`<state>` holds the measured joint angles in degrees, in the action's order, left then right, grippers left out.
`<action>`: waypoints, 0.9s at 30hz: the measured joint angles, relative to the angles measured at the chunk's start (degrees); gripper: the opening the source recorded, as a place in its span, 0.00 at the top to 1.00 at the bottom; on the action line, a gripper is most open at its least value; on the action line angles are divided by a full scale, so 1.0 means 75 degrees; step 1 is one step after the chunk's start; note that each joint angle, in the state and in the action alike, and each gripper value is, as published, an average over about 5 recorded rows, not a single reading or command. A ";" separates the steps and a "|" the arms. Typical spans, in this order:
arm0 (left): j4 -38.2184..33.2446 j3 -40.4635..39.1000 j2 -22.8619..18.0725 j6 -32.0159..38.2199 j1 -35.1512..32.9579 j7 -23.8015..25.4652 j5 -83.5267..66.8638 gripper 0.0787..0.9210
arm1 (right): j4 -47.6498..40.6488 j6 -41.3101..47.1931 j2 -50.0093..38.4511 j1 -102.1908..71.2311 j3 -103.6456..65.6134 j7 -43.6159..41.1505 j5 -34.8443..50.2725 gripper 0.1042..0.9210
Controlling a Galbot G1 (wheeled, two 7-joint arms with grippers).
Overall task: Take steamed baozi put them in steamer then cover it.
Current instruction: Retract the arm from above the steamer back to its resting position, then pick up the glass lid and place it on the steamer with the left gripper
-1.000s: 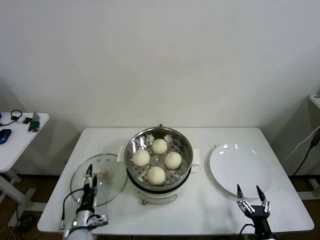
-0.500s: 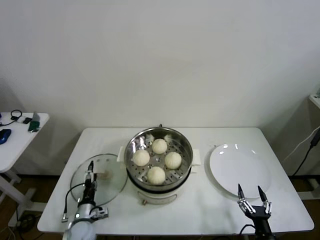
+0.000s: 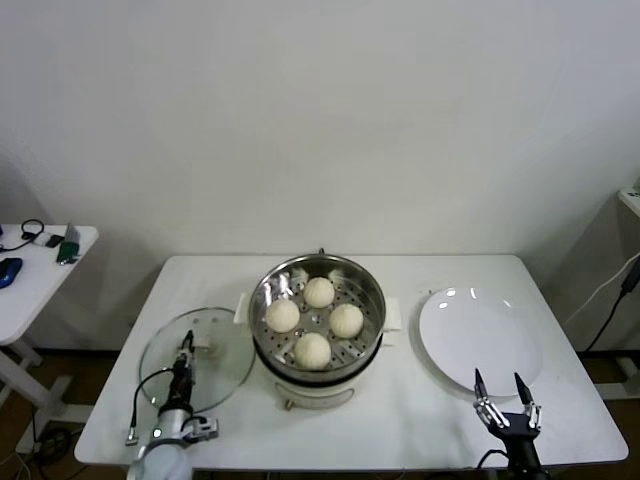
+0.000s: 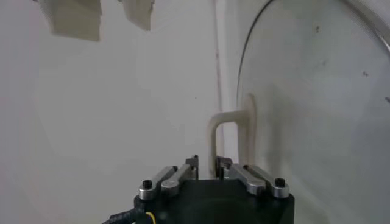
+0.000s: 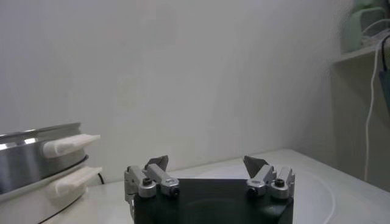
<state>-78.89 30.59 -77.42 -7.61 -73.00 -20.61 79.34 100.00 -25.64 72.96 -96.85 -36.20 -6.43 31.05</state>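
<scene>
Head camera sits high, looking forward and down over the whole white table [image 3: 400, 420], wall behind. Left wrist camera rides just behind its gripper [image 4: 207, 165], very close on the cover [image 4: 317, 91]. Right wrist camera looks level across the tabletop, sharing the steamer [image 5: 30, 152] with the head view.

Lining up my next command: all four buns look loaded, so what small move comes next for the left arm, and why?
Probably lift the cover straight up. The left gripper has its fingers drawn close around the cover's cream handle, all four baozi sit in the open steamer, and the glass still lies flat on the table. The right gripper waits open beside the plate.
</scene>
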 measured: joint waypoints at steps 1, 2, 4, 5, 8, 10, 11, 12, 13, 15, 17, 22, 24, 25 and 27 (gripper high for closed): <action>-0.0007 0.0003 0.0002 0.0000 -0.0005 -0.0009 -0.0010 0.85 | -0.0002 0.0000 0.0008 0.0004 0.0000 0.0002 -0.0006 0.12; -0.0018 0.0006 0.0007 -0.0001 -0.0011 -0.0016 -0.0025 0.88 | -0.0003 0.0001 0.0015 0.0007 -0.0001 0.0005 -0.0015 0.12; -0.0054 0.0016 0.0031 -0.0007 -0.0030 -0.0024 -0.0072 0.92 | -0.0001 0.0004 0.0027 0.0013 -0.0003 0.0011 -0.0038 0.12; -0.0081 0.0022 0.0049 -0.0011 -0.0042 -0.0020 -0.0104 0.92 | 0.0004 0.0009 0.0030 0.0015 -0.0005 0.0016 -0.0050 0.12; -0.0221 0.0053 0.0129 -0.0030 -0.0096 0.0025 -0.0265 0.93 | 0.0024 0.0039 0.0030 0.0022 -0.0018 0.0038 -0.0093 0.12; -0.0381 0.0085 0.0206 -0.0046 -0.0151 0.0076 -0.0435 0.93 | 0.0032 0.0064 0.0024 0.0029 -0.0031 0.0062 -0.0126 0.12; -0.0480 0.0104 0.0253 -0.0058 -0.0183 0.0107 -0.0536 0.93 | 0.0032 0.0075 0.0018 0.0033 -0.0037 0.0076 -0.0142 0.12; -0.0594 0.0126 0.0309 -0.0075 -0.0220 0.0143 -0.0649 0.93 | 0.0033 0.0087 0.0012 0.0036 -0.0042 0.0090 -0.0160 0.12; -0.0717 0.0150 0.0373 -0.0095 -0.0259 0.0182 -0.0772 0.93 | 0.0033 0.0100 0.0006 0.0039 -0.0047 0.0105 -0.0177 0.12; -0.0996 0.0203 0.0528 -0.0156 -0.0347 0.0275 -0.1048 0.93 | 0.0030 0.0129 -0.0001 0.0049 -0.0056 0.0143 -0.0226 0.12; -0.1308 0.0263 0.0715 -0.0243 -0.0447 0.0392 -0.1352 0.93 | 0.0019 0.0161 0.0004 0.0072 -0.0068 0.0190 -0.0295 0.12; -0.2181 0.0394 0.1306 -0.0604 -0.0694 0.0793 -0.2141 0.93 | -0.0010 0.0217 0.0033 0.0144 -0.0086 0.0307 -0.0505 0.12; -0.2549 0.0407 0.1573 -0.0815 -0.0744 0.0994 -0.2431 0.93 | -0.0017 0.0231 0.0038 0.0171 -0.0078 0.0343 -0.0581 0.12; -0.2729 0.0402 0.1701 -0.0932 -0.0755 0.1096 -0.2556 0.93 | -0.0024 0.0234 0.0043 0.0182 -0.0071 0.0358 -0.0618 0.12; -0.3097 0.0368 0.1950 -0.1196 -0.0755 0.1310 -0.2775 0.93 | -0.0045 0.0237 0.0056 0.0204 -0.0054 0.0381 -0.0689 0.12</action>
<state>-102.12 33.35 -62.79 -16.58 -78.67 -10.79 58.53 99.66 -23.87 73.38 -95.32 -36.61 -3.58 25.88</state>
